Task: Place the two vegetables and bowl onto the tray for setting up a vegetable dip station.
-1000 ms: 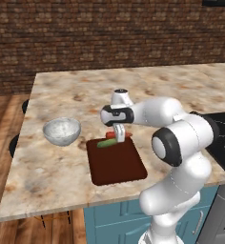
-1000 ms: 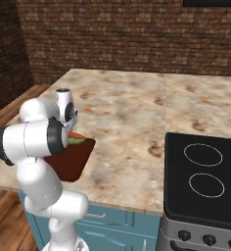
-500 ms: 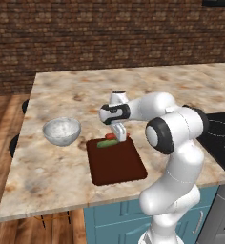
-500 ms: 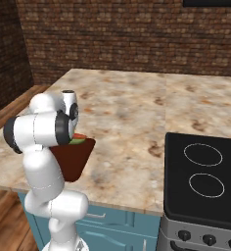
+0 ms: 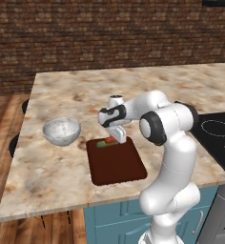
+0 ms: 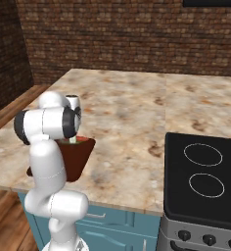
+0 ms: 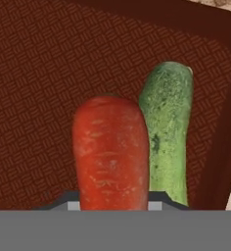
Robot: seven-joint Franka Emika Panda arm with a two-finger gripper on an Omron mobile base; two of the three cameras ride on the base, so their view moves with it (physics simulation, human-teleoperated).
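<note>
The dark reddish-brown tray [image 5: 118, 167] lies near the counter's front edge. My gripper [image 5: 115, 138] hangs low over the tray's far end, shut on the orange-red carrot [image 5: 110, 139]. In the hand view the carrot [image 7: 111, 152] stands between the gripper's [image 7: 112, 205] tips, just over the tray [image 7: 39, 98]. The dark green cucumber [image 7: 167, 132] lies on the tray right beside it, near the tray's edge. From the left base view the cucumber [image 5: 103, 143] shows as a green sliver left of the carrot. The silvery bowl [image 5: 62, 131] sits on the counter to the tray's left.
A black cooktop [image 5: 219, 138] takes up the counter's right end, also seen as the cooktop [image 6: 200, 171] from the right side. The marble counter [image 5: 76, 90] stretches back to a brick wall. My own arm hides much of the tray [image 6: 77, 159] in the right base view.
The arm's elbow has swung round while the hand stayed over the tray's far end with the carrot. Cucumber and bowl have not moved.
</note>
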